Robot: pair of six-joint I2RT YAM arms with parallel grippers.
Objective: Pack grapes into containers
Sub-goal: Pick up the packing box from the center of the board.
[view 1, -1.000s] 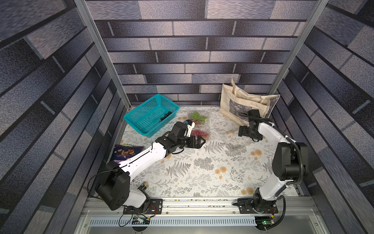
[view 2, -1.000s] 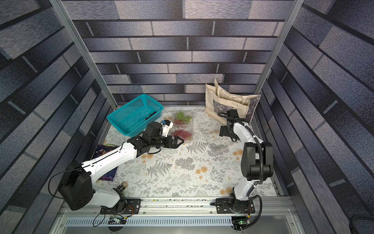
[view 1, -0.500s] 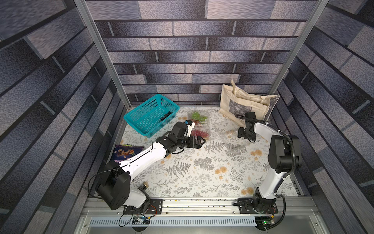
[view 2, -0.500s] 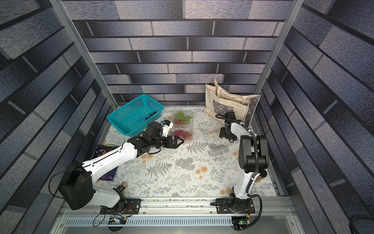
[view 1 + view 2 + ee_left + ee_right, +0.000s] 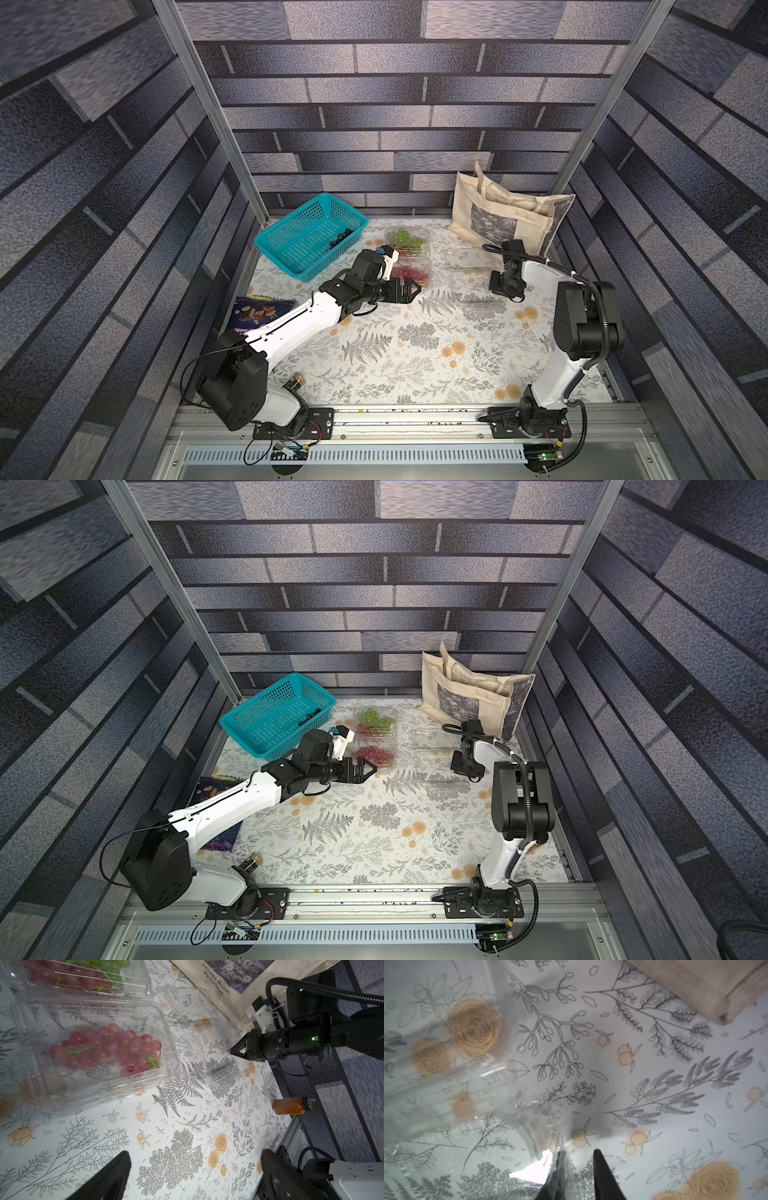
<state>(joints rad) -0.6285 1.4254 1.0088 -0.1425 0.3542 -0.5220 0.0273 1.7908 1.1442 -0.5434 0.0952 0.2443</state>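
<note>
A clear container (image 5: 417,266) holds red grapes (image 5: 409,274); it also shows in the left wrist view as a container (image 5: 99,1084) with red grapes (image 5: 108,1047). Behind it, another container (image 5: 390,232) holds green grapes (image 5: 405,239) and red ones. Black grapes (image 5: 340,237) lie in the teal basket. An empty container (image 5: 469,278) sits to the right. My right gripper (image 5: 498,289) (image 5: 578,1152) is closing on its thin plastic edge, one finger (image 5: 560,1167) behind the clear wall. My left gripper (image 5: 413,289) (image 5: 194,1153) hangs open by the red grapes' container, holding nothing.
The teal basket (image 5: 299,249) stands at the back left. A beige tote bag (image 5: 498,220) leans at the back right, just behind my right arm. A snack bag (image 5: 259,309) lies at the left edge. A small amber bottle (image 5: 291,1106) lies near the front rail.
My right gripper is closing from wide open onto the empty container's edge, its arm shifting slightly toward that box. The left arm has not moved.
</note>
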